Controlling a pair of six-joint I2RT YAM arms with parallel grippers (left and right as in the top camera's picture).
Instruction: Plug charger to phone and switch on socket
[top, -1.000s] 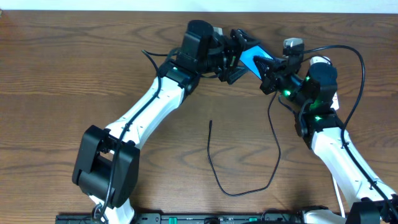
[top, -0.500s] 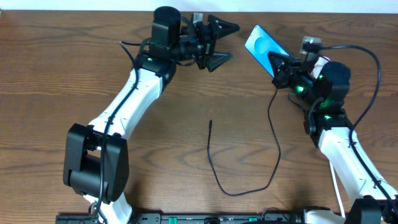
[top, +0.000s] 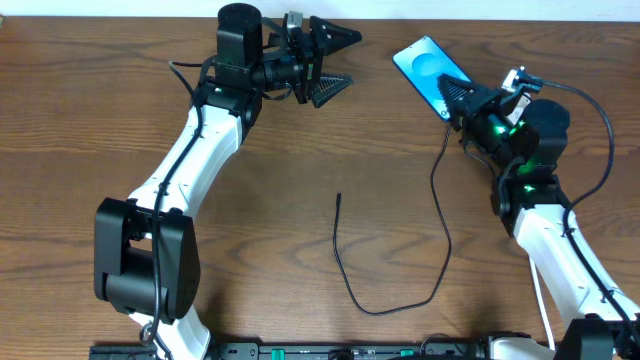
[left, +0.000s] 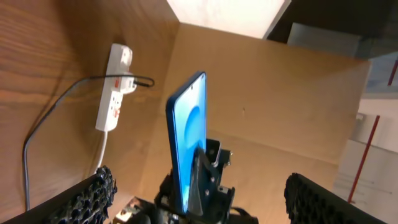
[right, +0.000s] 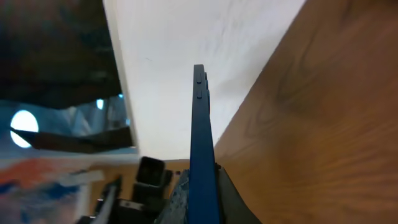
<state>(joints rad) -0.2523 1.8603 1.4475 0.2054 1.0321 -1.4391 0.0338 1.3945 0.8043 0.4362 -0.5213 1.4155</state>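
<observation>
Wooden tabletop (top: 80, 110) — phone (top: 422, 62) clamped in right gripper (top: 452, 97), long axis slanting away-left; left gripper (top: 345, 60) apart, facing it — charger (top: 441, 240) loops loose nearby.

Overhead: brown wood-grain table (top: 300, 150) across the whole view, with a pale strip (top: 560, 8) along the 12 o'clock edge.

Left wrist view: light plywood panel (left: 280, 93) from centre to 3 o'clock, bright white opening (left: 227, 15) at 12 o'clock, thin red pole (left: 367, 149) at 3 o'clock.

Right wrist view: white wall (right: 186, 37) at 12 o'clock, dark blurred area with a round bright spot (right: 23, 127) at 9 o'clock.
</observation>
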